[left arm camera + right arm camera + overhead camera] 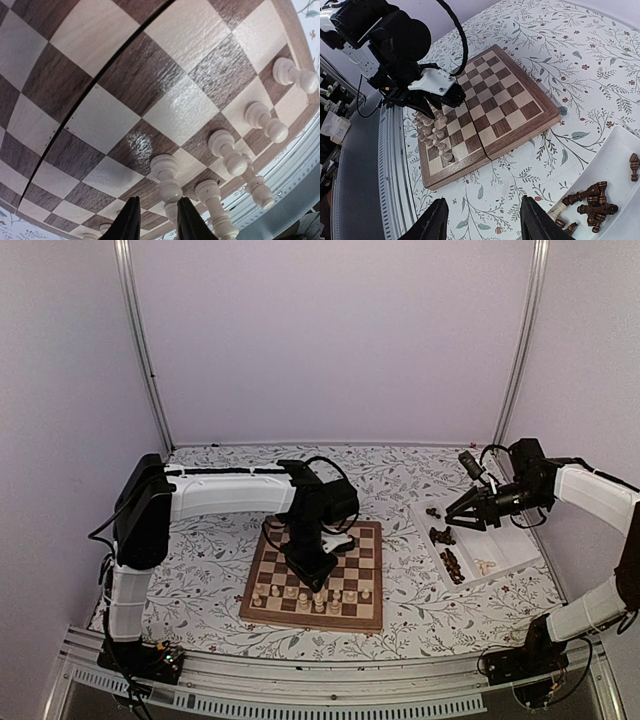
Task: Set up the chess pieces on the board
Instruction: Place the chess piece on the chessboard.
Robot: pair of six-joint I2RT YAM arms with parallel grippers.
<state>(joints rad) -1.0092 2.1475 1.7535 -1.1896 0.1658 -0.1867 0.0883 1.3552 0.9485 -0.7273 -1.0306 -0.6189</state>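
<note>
The board (365, 616) lies at the table's near middle, with cream chess pieces (310, 596) in two rows along its near edge. My left gripper (318, 575) is low over those rows. In the left wrist view its fingers (131, 220) stand slightly apart around the head of an upright cream pawn (169, 182); the pawn is close to the right finger, with a gap on the left. My right gripper (455, 520) is partly open and empty in the right wrist view (485, 220), above the tablecloth between the board (495, 105) and the tray. Dark pieces (592, 200) lie in the tray.
The white tray (500, 545) at the right holds a heap of dark pieces (450, 562) and a few cream ones (485, 566). A floral cloth covers the table. White walls and metal posts enclose it. The left arm's cable arcs over the board.
</note>
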